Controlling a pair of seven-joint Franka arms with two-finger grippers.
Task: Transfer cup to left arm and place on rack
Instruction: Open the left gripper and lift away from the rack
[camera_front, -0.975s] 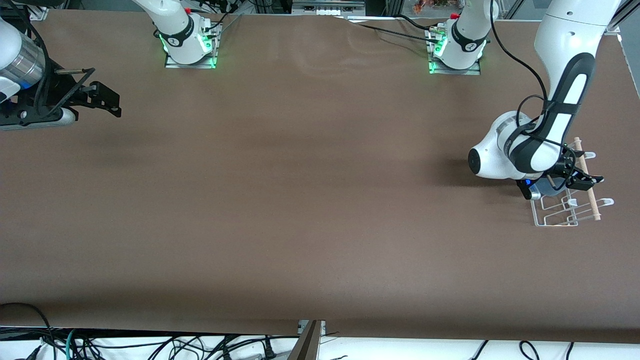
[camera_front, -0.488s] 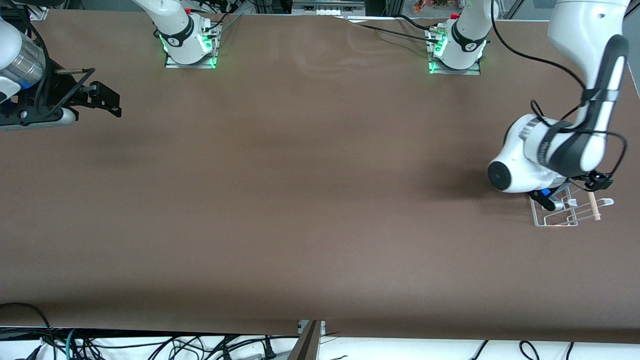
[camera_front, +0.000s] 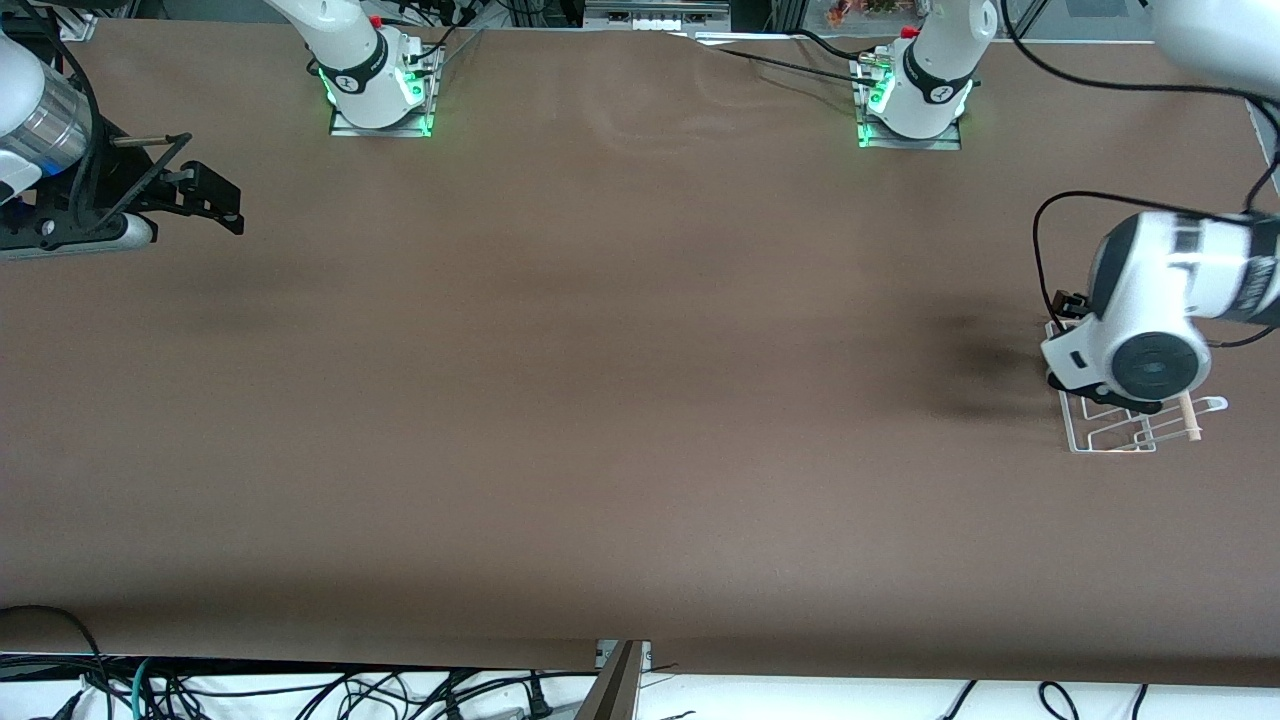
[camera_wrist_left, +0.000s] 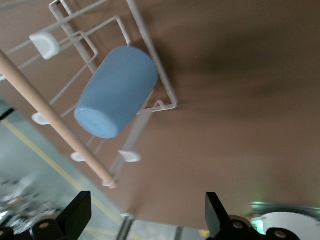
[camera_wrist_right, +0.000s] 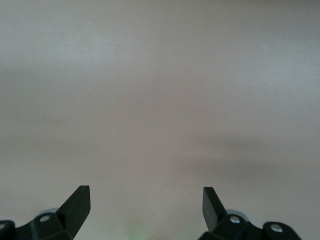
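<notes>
Right gripper (camera_front: 215, 205): parked over the table's right-arm end, fingers (camera_wrist_right: 75, 205) spread, nothing between them. Waiting.

Table (camera_front: 600, 400): bare brown stretch between the two ends.

Left gripper (camera_wrist_left: 147, 220): over the rack (camera_front: 1110, 435) at the left arm's end, fingers spread wide with nothing in them. My wrist blocks most of the rack in the front view.

Cup (camera_wrist_left: 116, 92): sitting tilted on the rack's wire loops, base up, beside the wooden dowel (camera_wrist_left: 55, 125). I'm not touching it.

Step, as I judge it: placing isn't done yet; what's in hand is swinging the open gripper round to come at the cup from another side.

Next move calls for lowering the open fingers around the cup without snagging the loops or dowel, since a nudge could tip the cup off.
</notes>
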